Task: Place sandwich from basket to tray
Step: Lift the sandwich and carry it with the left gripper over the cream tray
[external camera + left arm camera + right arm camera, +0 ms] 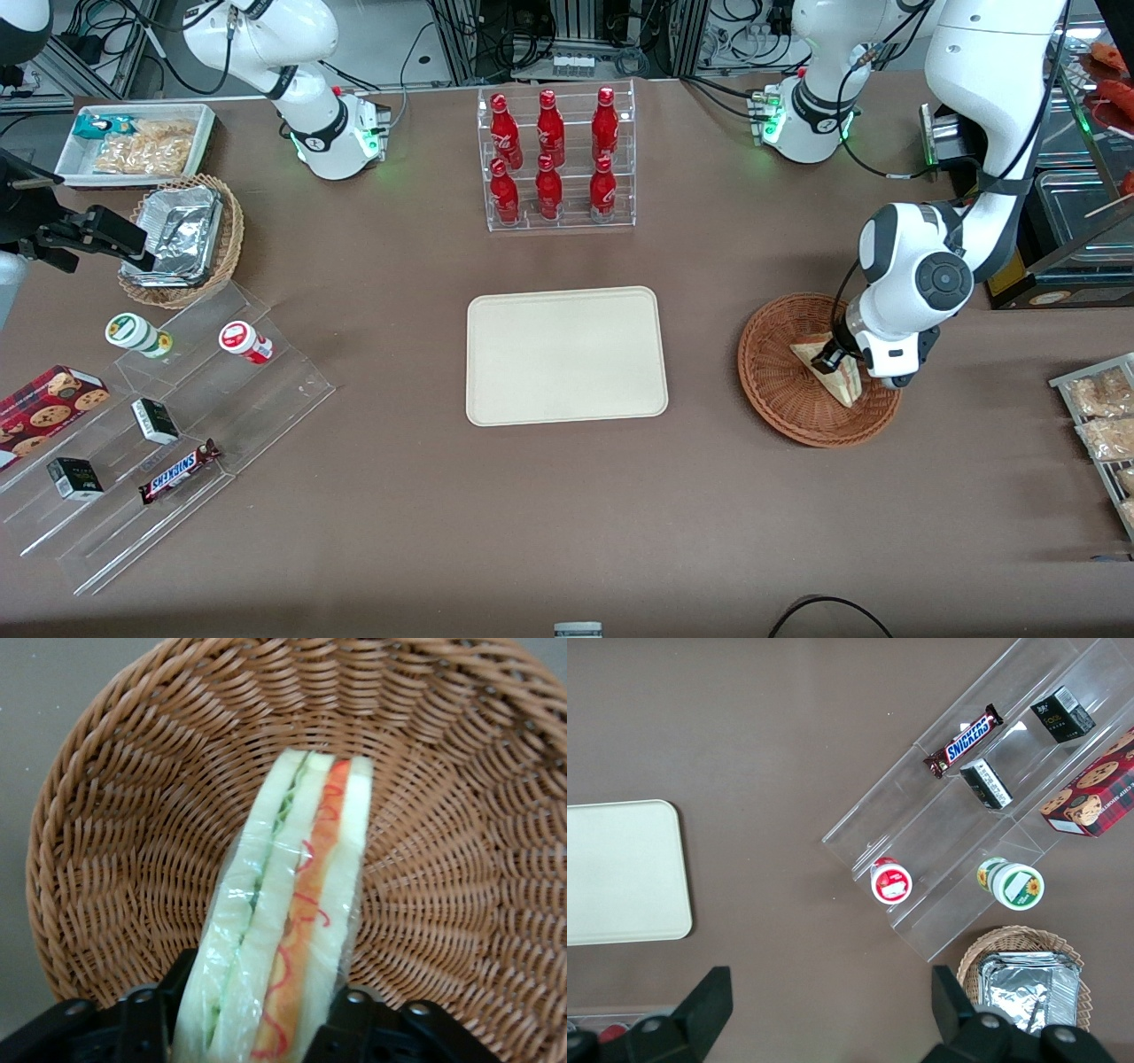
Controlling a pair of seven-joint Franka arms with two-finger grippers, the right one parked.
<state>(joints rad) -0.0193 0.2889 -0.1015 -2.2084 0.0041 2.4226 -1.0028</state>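
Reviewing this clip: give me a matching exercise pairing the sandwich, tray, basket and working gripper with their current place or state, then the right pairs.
Column one:
1. sandwich
2. tray
3. basket
4. gripper

Column two:
A. bare, at the middle of the table
B. down inside the basket, a finger at each side of the sandwich
C. wrapped in clear film, standing on edge in the basket
D. reddish-brown wicker, toward the working arm's end

Pairs: 1-C, 2-A, 3-D, 4-B
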